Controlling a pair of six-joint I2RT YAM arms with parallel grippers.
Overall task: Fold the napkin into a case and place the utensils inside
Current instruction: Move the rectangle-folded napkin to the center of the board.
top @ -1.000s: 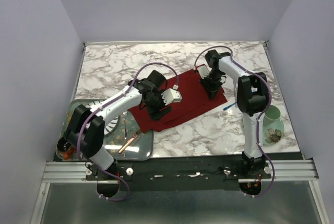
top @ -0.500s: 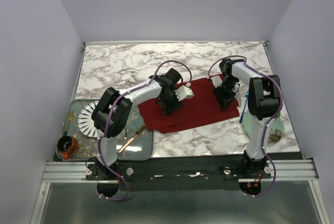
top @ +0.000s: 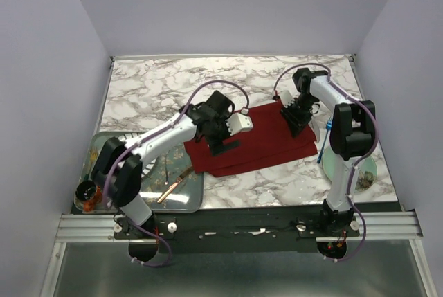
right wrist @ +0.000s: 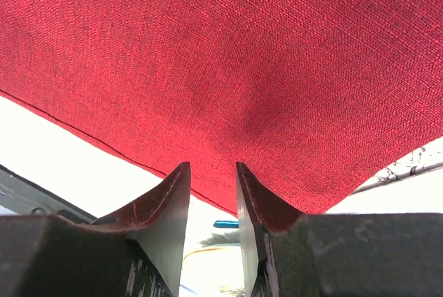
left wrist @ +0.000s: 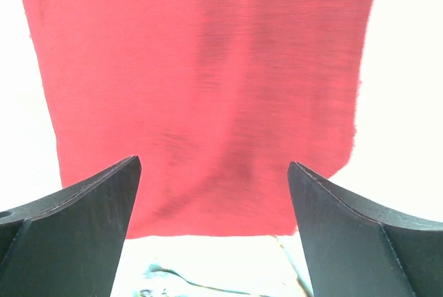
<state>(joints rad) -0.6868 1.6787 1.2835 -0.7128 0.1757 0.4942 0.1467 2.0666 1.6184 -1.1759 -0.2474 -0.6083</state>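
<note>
Early days on this one. The napkin (top: 266, 146) is laid flat a bit right of the table's (top: 159, 89) middle, with one short end reaching toward the right edge. It looks like it's been doubled over once, since a second layer peeks out along the near side. It's a wide, slanted rectangle, not yet the narrow pocket that's wanted, so more folding is left and nothing has been tucked in.

The fork (top: 321, 148) with the blue handle is parked just past the napkin's right end, beside a pale green plate (top: 367, 172). The silvery one can be picked out on the metal tray.

The left gripper (left wrist: 213, 164) is held above the cloth with its jaws spread wide and nothing between them. The right gripper (right wrist: 212, 167) is down at the napkin's far-right part with only a narrow gap between its fingers. Whether cloth is actually pinched there can't be told from the wrist view.

Material-wise, a coarse, matte, linen-like weave is seen, dark red, soft enough to dimple near the right fingertips. The tabletop is glossy marble-patterned. A copper-coloured knife (top: 173, 187) is left on the metal tray (top: 190, 203) at the near-left corner.
</note>
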